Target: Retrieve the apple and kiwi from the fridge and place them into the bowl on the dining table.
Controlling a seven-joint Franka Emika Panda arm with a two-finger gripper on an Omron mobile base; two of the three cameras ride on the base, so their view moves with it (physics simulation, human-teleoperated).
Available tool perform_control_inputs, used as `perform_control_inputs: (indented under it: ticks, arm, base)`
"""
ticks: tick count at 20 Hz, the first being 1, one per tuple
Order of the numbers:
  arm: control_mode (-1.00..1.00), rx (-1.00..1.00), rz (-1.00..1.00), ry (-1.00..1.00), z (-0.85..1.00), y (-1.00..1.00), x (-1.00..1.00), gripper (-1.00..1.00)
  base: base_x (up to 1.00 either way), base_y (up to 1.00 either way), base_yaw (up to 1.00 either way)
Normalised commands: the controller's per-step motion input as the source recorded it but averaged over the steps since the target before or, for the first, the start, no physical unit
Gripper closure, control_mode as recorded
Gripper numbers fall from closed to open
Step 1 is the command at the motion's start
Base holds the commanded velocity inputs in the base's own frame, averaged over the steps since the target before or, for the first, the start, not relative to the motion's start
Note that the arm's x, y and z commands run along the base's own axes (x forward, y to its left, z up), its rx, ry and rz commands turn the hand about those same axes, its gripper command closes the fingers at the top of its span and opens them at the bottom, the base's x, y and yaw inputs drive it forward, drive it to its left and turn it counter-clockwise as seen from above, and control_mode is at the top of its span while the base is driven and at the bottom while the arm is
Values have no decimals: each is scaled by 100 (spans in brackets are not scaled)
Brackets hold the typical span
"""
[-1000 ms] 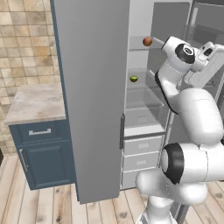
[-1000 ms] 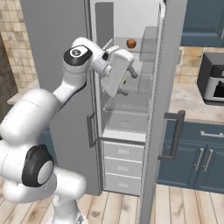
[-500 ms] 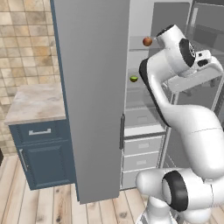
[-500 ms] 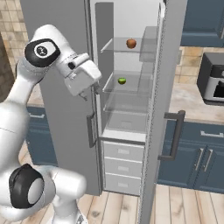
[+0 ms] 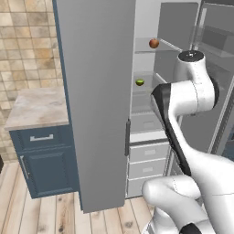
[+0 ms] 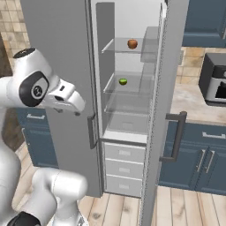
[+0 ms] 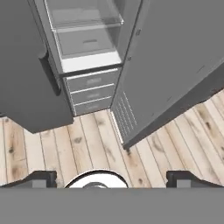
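Note:
The fridge (image 5: 96, 91) has its left door shut and its right door (image 6: 163, 110) swung open. The reddish-brown apple (image 5: 154, 43) (image 6: 132, 43) rests on the upper glass shelf. One shelf lower lies the green kiwi (image 5: 140, 82) (image 6: 123, 81). My hand (image 6: 66, 95) hangs in front of the shut left door, well left of and below both fruits. It points down at the floor. My gripper (image 7: 112, 180) is open and holds nothing; its fingertips (image 7: 41, 178) stand far apart. The bowl and the dining table are out of view.
A blue cabinet with a beige stone top (image 5: 39, 107) stands left of the fridge. Blue cabinets (image 6: 198, 154) and a dark countertop appliance (image 6: 214, 84) stand to its right. The fridge's bottom drawers (image 7: 89, 89) sit above wooden floor (image 7: 87, 144). The open door (image 7: 175, 65) juts out over the floor.
The arm has swung back out of the fridge; the hand went from near the shelves to the left and down, and now faces the floor. Apple and kiwi have not moved.

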Motion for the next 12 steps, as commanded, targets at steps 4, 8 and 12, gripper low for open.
perform_control_inputs:
  ticks: [4,8,12]
  arm:
    - [-100,26,41,-26,-8,32,0,-100]
    - [-100,20,31,-46,8,3,-23,-100]
    - [-100,3,14,-39,26,0,-54,-100]
  base:
    - [0,0,0]
    - [0,0,0]
    - [0,0,0]
